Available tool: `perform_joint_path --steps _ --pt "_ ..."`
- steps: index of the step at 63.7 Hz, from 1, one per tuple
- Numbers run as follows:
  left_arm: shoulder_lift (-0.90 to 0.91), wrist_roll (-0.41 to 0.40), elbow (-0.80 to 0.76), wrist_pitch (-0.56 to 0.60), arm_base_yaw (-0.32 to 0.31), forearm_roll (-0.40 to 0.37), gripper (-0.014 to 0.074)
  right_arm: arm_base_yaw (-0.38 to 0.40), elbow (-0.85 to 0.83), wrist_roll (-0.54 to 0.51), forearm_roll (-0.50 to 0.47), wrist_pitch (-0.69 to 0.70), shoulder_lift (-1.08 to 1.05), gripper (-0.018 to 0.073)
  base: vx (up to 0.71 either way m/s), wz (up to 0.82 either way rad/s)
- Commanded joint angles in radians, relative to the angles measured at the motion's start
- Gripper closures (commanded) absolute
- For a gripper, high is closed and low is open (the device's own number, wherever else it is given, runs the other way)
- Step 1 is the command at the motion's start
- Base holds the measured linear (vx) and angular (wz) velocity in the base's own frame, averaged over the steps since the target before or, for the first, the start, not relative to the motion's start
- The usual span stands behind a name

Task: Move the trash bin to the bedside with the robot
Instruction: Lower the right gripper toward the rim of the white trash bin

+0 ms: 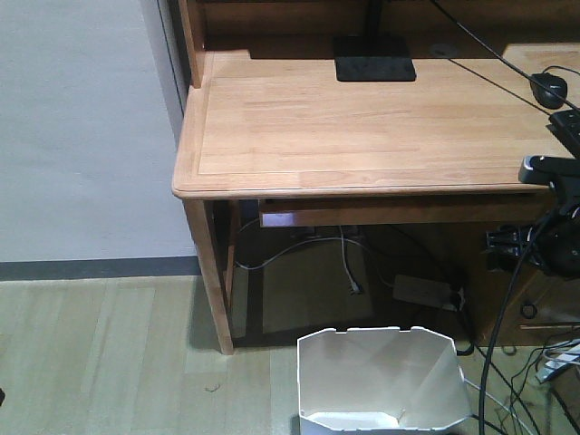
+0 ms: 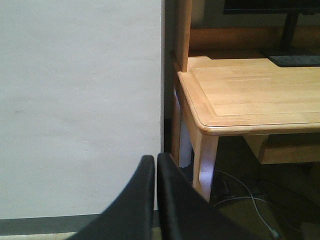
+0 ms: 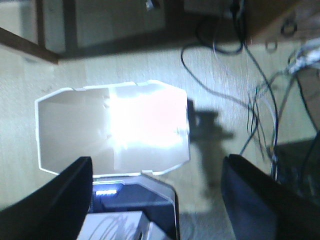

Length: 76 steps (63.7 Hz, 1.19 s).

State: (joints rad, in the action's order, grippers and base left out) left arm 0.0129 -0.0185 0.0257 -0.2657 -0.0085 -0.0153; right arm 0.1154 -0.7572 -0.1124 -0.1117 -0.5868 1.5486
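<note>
The white trash bin (image 1: 379, 381) stands on the floor in front of the desk, its faceted rim open upward. In the right wrist view the trash bin (image 3: 75, 125) lies straight below, its inside washed out by glare. My right gripper (image 3: 156, 162) hangs above the bin's near rim, open wide, with one black finger (image 3: 80, 187) at the left and the other far to the right, holding nothing. My left gripper (image 2: 156, 162) is shut on nothing and faces the white wall beside the desk. The bedside is out of view. The right arm (image 1: 555, 213) shows at the right edge.
A light wooden desk (image 1: 362, 127) with a monitor base (image 1: 373, 60) and a mouse (image 1: 548, 88) stands ahead. A desk leg (image 1: 210, 272) stands left of the bin. A power strip (image 1: 426, 290) and cables (image 3: 260, 100) lie under and right of the desk. The robot's own base (image 3: 140, 210) sits just on the near side of the bin.
</note>
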Motion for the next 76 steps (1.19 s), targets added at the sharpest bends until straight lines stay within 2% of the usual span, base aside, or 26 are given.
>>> perform_joint_path --steps 1,12,28,40,50,76 --pt "0.014 -0.004 0.019 0.069 -0.003 -0.003 0.0602 0.048 -0.057 -0.068 -0.036 0.023 0.081 0.0028 0.00 0.00" --pt "0.014 -0.004 0.019 0.069 -0.003 -0.003 0.0602 0.082 -0.094 -0.186 -0.078 0.086 0.288 0.0028 0.00 0.00" --pt "0.014 -0.004 0.019 0.069 -0.003 -0.003 0.0602 0.080 -0.095 -0.270 -0.125 0.357 0.527 0.0027 0.00 0.00" --pt "0.014 -0.004 0.019 0.069 -0.003 -0.003 0.0602 0.078 -0.095 -0.336 -0.123 0.493 0.688 0.0026 0.00 0.00" --pt "0.014 -0.004 0.019 0.069 -0.003 -0.003 0.0602 0.078 -0.104 -0.389 -0.123 0.547 0.820 0.0026 0.00 0.00" --pt "0.014 -0.004 0.019 0.069 -0.003 -0.003 0.0602 0.078 -0.299 -0.436 -0.119 0.537 1.097 0.0026 0.00 0.00"
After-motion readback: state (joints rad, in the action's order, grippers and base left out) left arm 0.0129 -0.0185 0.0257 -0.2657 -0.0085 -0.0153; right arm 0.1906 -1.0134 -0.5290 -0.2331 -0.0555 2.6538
